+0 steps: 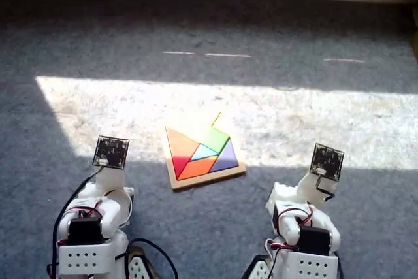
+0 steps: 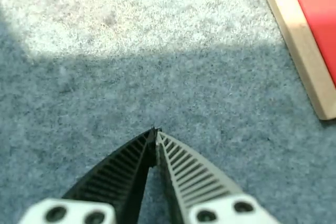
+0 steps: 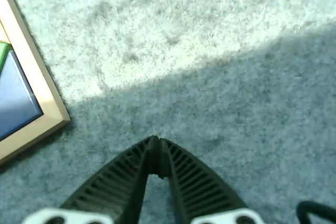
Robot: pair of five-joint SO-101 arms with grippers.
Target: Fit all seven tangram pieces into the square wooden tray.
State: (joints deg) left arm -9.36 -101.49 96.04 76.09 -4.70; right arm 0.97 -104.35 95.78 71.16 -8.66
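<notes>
– While both arms sit at the near edge, where is the tray?
– Square wooden tray (image 1: 209, 179) lies on the grey carpet (image 1: 261, 227) between them, partly in a sun patch. Coloured pieces lie inside: red piece (image 2: 317, 14) at the corner nearest the left arm, purple piece (image 3: 16, 98) towards the right.
– Grippers?
– Left gripper (image 2: 156, 132): fingers pressed together, empty, over carpet near the tray. Right gripper (image 3: 156, 141): likewise closed, nothing held.
</notes>
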